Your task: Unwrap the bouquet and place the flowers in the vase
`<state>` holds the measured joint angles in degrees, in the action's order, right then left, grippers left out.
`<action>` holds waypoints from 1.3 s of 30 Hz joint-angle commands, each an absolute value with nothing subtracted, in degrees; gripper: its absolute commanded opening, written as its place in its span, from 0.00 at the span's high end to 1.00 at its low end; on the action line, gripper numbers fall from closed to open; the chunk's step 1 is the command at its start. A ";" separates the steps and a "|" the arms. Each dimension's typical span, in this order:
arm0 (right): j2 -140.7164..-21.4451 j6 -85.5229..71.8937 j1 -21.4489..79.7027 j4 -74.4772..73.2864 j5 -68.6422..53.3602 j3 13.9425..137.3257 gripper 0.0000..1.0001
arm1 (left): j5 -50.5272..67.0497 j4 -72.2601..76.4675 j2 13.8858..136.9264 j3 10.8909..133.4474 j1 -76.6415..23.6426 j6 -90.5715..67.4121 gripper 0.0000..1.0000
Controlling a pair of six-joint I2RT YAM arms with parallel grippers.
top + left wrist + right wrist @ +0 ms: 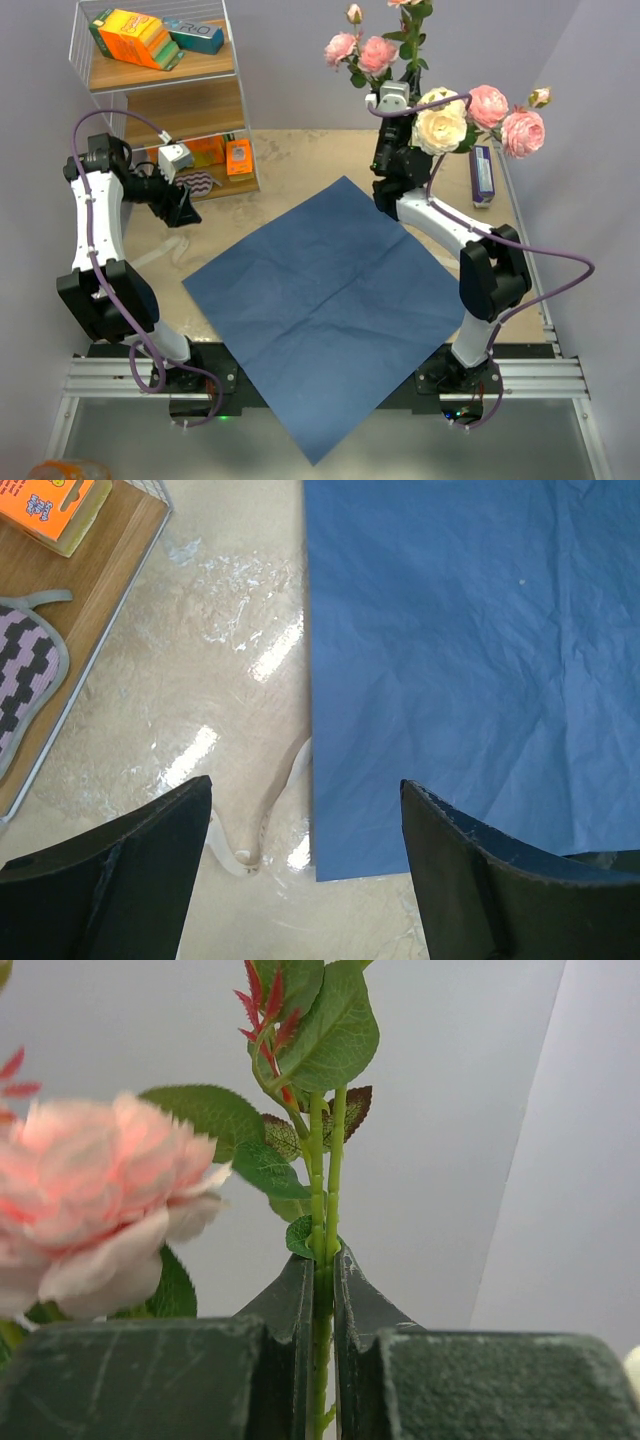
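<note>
My right claw point(322, 1278) grips the flowers point(440, 126) by their stems above the surface's point(300, 160) far edge; my left claw point(305, 815) gapes apart near the blue paper point(320, 300).

A flat square sheet of paper point(325, 300) in the middle of the table is deep matte blue, plain apart from faint creases. The table point(290, 160) itself is glossy beige, mottled with paler marbling. Near its far right corner the long-stemmed rose flowers point(440, 125) are pale pink and cream, one tinged peach. Their thin stems point(318, 1180) are bright yellow-green, and the leaves are mid-green with reddish new tips. A thin ribbon point(265, 820) beside the sheet's edge is beige. At the far left corner a white wire shelf rack point(190, 110) has light wooden boards. It carries an orange cardboard box point(135, 38) and a teal one point(195, 35). A quilted pad point(25, 670) there shows black-and-lilac zigzags with grey trim.
</note>
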<state>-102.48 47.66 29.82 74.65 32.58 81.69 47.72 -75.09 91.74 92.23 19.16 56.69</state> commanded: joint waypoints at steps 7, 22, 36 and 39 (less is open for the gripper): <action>-102.30 47.81 29.71 96.95 39.37 77.96 0.91 | 47.99 -75.32 90.18 91.41 20.21 58.62 0.20; -93.26 37.81 32.60 77.54 49.66 71.73 0.01 | 48.51 -75.32 89.39 93.43 20.21 57.66 0.19; -80.86 19.25 43.95 34.94 48.70 64.41 0.01 | 49.57 -75.32 89.12 95.97 20.21 54.06 0.19; -81.12 18.11 43.86 27.28 44.12 67.13 0.01 | 49.48 -74.88 89.12 96.42 20.21 52.47 0.19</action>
<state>-82.13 23.92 44.21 43.16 48.97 62.28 47.77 -75.09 90.78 93.89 19.77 55.00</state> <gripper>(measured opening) 0.987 0.808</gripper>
